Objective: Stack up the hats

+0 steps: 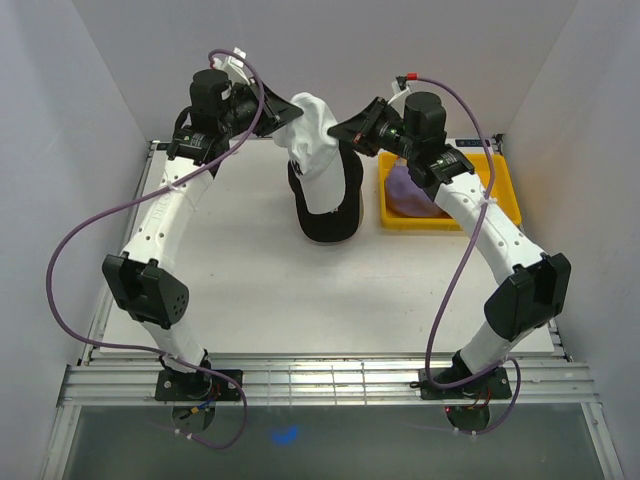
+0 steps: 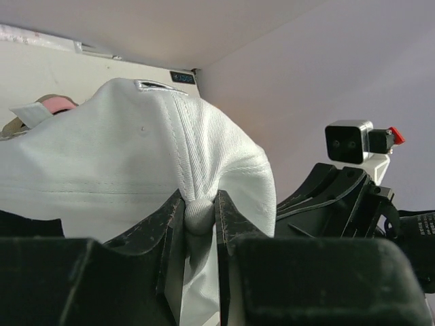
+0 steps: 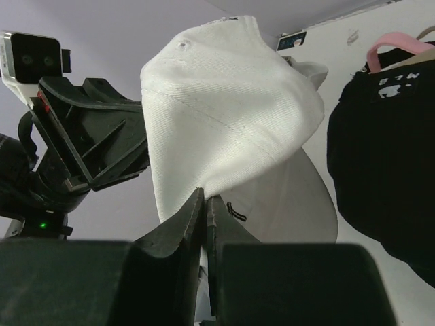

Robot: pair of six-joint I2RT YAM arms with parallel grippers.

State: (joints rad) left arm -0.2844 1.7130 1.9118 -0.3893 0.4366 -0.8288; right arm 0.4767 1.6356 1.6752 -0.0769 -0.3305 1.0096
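The left gripper [image 2: 199, 216] pinches a bunched fold of the white hat [image 2: 136, 156], which hangs between it and the right gripper [image 3: 204, 198], clamped on the opposite edge. The cloth looks light and limp, so crown-edge pinches suit it. The black hat [image 3: 380, 156] sits below both.

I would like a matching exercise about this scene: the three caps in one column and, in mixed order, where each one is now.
Things:
1. white cap
2. black cap
3. purple cap

Places:
A. inside the yellow tray
B. pinched by the left gripper and the right gripper
C. directly below the lifted cap

Pairs: 1-B, 2-C, 3-A
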